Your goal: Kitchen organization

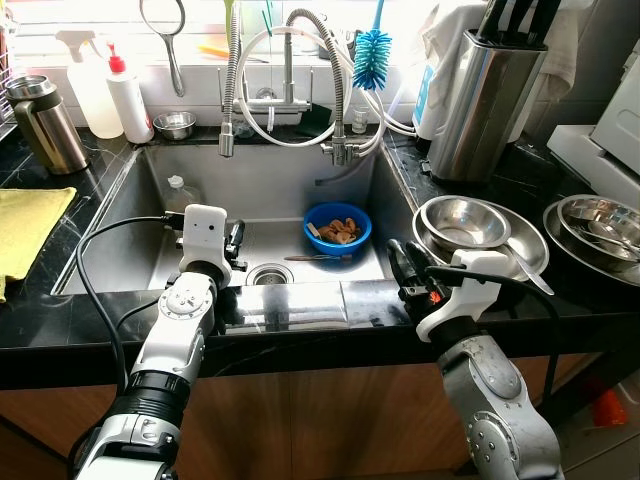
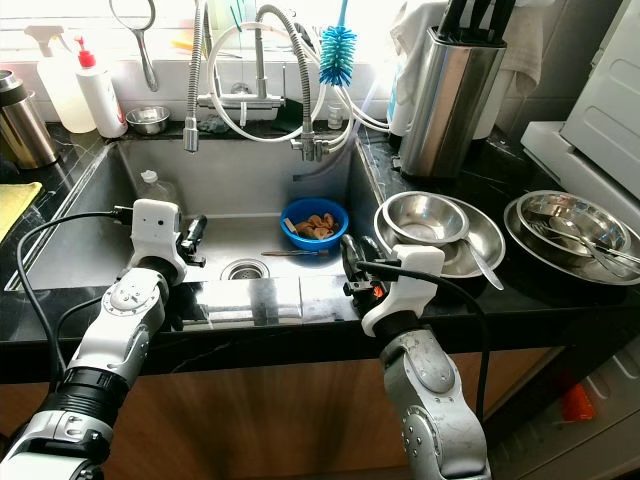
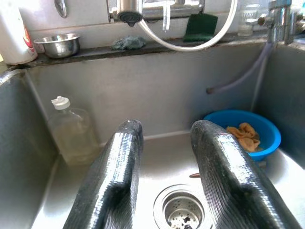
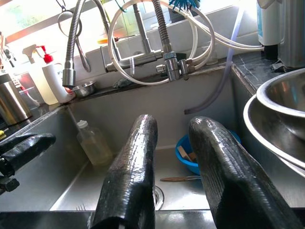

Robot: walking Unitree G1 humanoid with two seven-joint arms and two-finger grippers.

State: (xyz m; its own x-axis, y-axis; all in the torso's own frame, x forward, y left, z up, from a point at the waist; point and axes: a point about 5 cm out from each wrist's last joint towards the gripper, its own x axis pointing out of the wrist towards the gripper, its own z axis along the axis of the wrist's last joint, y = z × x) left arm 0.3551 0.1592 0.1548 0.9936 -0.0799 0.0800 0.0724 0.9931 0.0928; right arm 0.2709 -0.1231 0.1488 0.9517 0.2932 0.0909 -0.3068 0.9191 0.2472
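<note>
A blue bowl (image 1: 337, 226) holding brown scraps sits on the floor of the steel sink (image 1: 150, 215), right of the drain (image 1: 270, 275). A thin utensil (image 1: 318, 258) lies just in front of the bowl. A clear bottle (image 3: 71, 131) stands in the sink's far left corner. My left gripper (image 1: 235, 243) hovers over the sink's near edge, left of the drain, open and holding nothing. My right gripper (image 1: 408, 262) is above the near right corner of the sink, also open and holding nothing. Stacked steel bowls (image 1: 465, 222) with a spoon rest on the counter right of it.
More steel bowls (image 1: 600, 225) lie at the far right. A steel knife block (image 1: 487, 90) stands behind them. A faucet with hoses (image 1: 290, 70) and a blue brush (image 1: 372, 55) hang over the sink. A yellow cloth (image 1: 25, 225), thermos (image 1: 45, 125) and white bottles (image 1: 128, 95) occupy the left counter.
</note>
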